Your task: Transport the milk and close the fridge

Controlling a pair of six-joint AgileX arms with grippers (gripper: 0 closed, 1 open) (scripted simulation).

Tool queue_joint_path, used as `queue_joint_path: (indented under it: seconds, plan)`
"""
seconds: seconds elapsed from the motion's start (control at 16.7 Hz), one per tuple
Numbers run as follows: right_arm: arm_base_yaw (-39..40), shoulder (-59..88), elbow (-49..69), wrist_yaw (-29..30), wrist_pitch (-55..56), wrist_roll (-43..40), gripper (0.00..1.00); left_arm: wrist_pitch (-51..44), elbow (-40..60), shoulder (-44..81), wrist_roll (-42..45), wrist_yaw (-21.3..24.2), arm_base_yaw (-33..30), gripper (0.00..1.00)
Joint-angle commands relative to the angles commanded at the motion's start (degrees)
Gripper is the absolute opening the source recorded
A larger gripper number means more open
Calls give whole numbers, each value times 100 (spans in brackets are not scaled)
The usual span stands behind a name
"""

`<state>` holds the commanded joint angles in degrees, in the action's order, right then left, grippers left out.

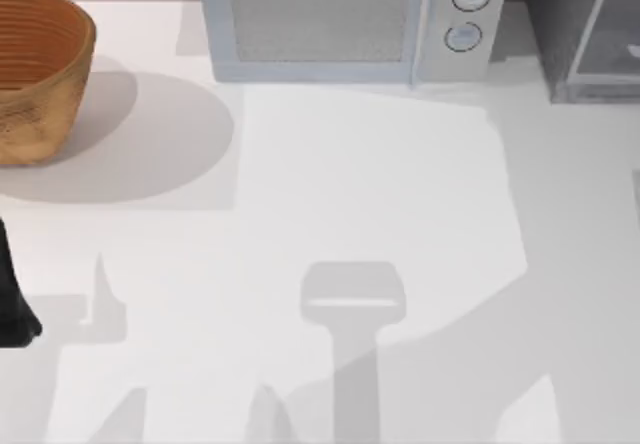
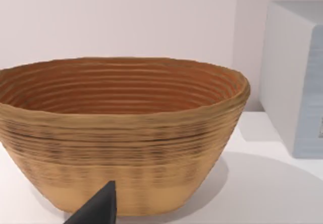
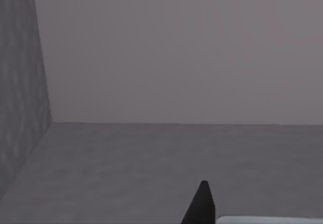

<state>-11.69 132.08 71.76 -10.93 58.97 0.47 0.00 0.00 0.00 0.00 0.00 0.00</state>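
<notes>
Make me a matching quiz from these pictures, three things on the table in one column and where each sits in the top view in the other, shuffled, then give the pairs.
Things:
1. basket
2. microwave
3. fridge

Places:
A. far right corner
B. far edge, middle
C. far left

Pairs: 1-C, 2-B, 3-A
</notes>
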Motion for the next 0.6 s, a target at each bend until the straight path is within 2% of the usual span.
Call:
queue_joint_path:
  seconds: [0.12,0.6]
  plan:
    - [0,0,0,0,0,0,0,0,0,0,0,0,0,100]
    - [0,0,0,0,0,0,60,0,0,0,0,0,0,100]
